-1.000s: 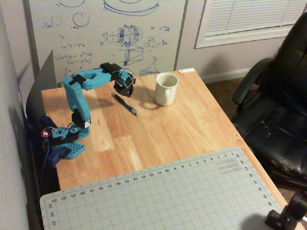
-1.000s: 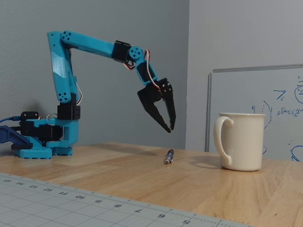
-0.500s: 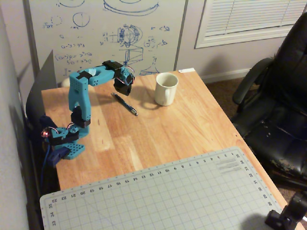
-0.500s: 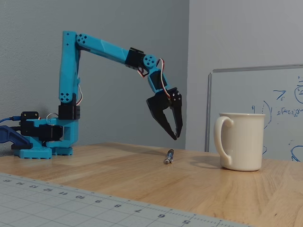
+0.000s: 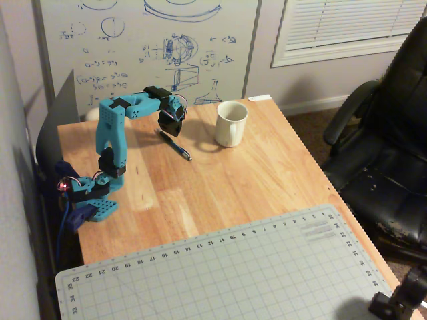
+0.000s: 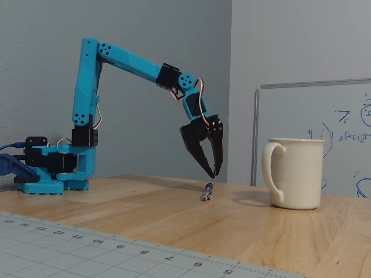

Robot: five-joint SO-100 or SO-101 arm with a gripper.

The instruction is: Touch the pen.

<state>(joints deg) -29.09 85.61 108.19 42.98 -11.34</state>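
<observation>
We are looking at a wooden table (image 5: 220, 180) with a gray cutting mat (image 5: 220, 273) lying at its near end, and our blue robot arm (image 6: 87, 87) is reaching over the wood. A white mug (image 6: 294, 172) is sitting near the little dark pen (image 5: 175, 145), which is lying flat between the arm and the mug. Our black gripper (image 6: 214, 172) is hanging just above the pen's end in the fixed view, its tips almost together and holding nothing.

Cutting mat (image 5: 220, 267): ruler numbers along its edges, roughly 1–23 on the far edge in the overhead view; fixed view reads 5–12 on the mat edge. Whiteboard (image 5: 150, 47): blue marker sketches and formulas, too blurred to read.
</observation>
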